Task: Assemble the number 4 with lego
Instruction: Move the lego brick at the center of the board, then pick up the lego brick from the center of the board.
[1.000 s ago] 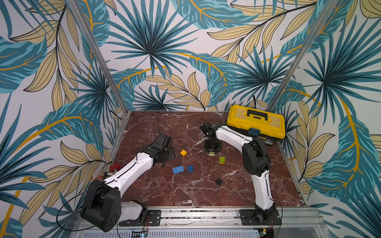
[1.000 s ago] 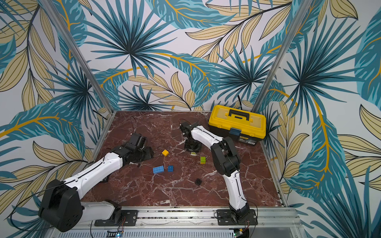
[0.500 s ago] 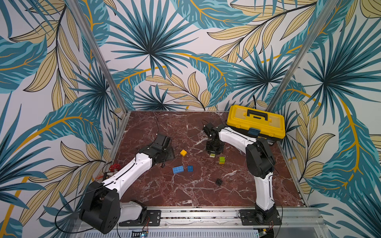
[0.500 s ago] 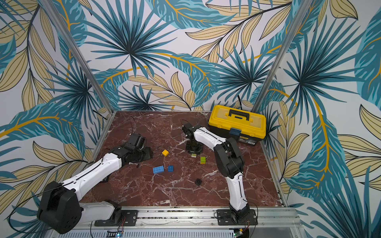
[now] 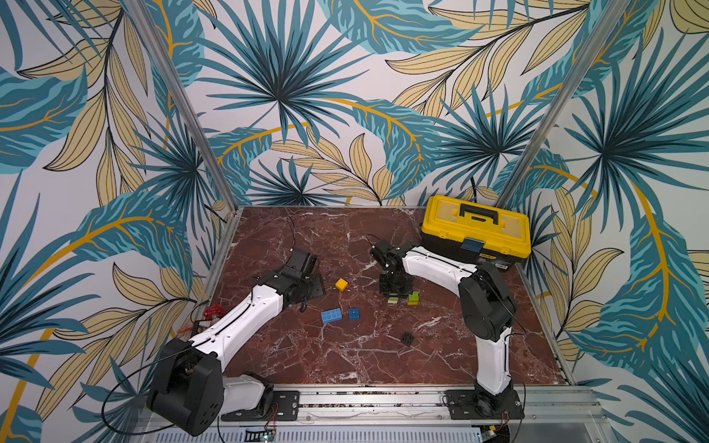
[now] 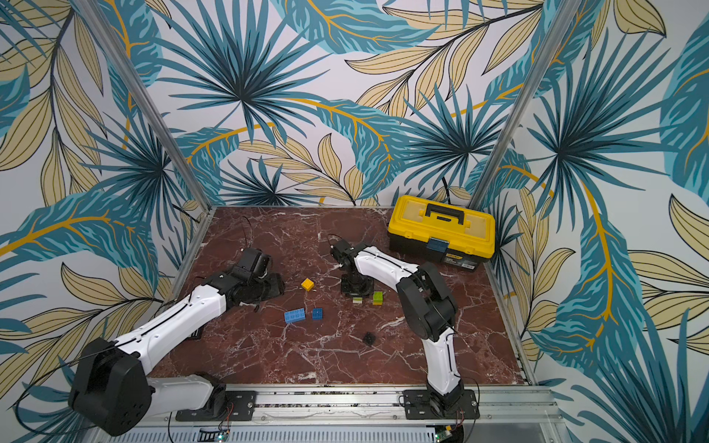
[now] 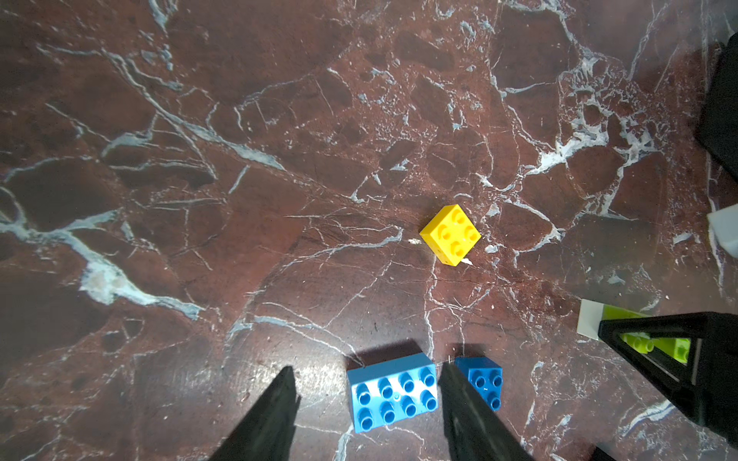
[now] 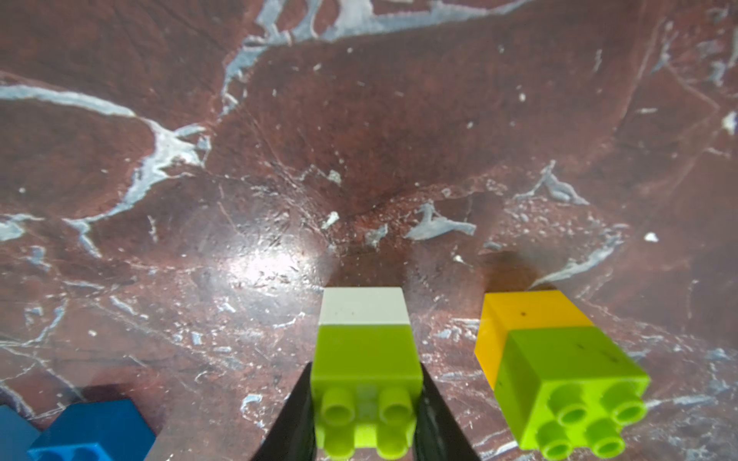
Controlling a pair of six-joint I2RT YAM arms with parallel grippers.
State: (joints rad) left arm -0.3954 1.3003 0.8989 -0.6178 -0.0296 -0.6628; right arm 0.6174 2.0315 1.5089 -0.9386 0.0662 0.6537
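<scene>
Pinching the green-white stack [image 8: 365,339], which is upright: right gripper [image 8: 365,371], clamped on its green end. Left gripper [image 7: 366,367] spread; long blue brick [image 7: 393,393] sits clear of its jaws

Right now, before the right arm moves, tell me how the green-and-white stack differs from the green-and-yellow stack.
The green-and-white stack is clamped in the right gripper; the green-and-yellow stack sits free beside it, untouched. The green-and-white stack pairs lime with a white brick; the green-and-yellow stack, with a yellow one. The green-and-white stack lines up with the gripper; the green-and-yellow stack is turned askew. Both are two joined square bricks, lime studs bare.
</scene>
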